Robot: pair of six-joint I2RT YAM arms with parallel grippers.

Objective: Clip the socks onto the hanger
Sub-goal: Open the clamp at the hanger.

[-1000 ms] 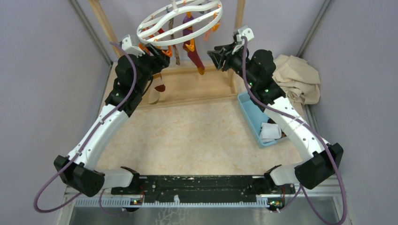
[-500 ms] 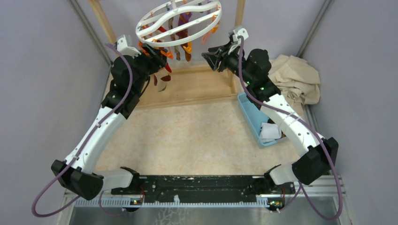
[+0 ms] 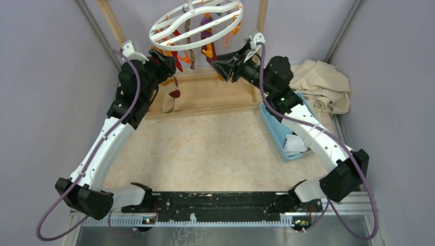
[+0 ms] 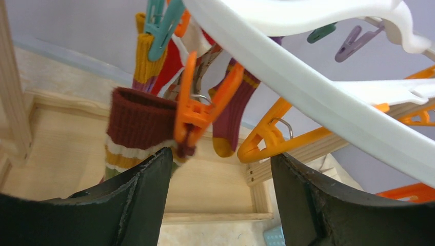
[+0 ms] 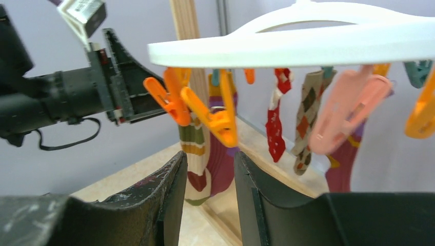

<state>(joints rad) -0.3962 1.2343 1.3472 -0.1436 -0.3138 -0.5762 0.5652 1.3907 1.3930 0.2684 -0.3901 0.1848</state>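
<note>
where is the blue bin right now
In the top view, the blue bin sits on the table's right side, partly under the right arm, just nearer than the crumpled beige cloth.

You are looking at a white hanger (image 4: 308, 87) hung with orange pegs (image 4: 197, 110), plus a teal peg (image 4: 161, 23), a lilac peg (image 4: 356, 38) and a pink peg (image 5: 343, 113). Your nearest sock, the maroon sock (image 4: 141, 123), has cream and mustard stripes. Beyond it you have a purple sock (image 4: 233, 113) with an orange toe, a brown diamond-check sock (image 5: 308, 120) and a red sock (image 5: 276, 136) with white diamonds. The bin (image 3: 271, 125) is blue and the cloth (image 3: 323, 87) is beige.
</note>
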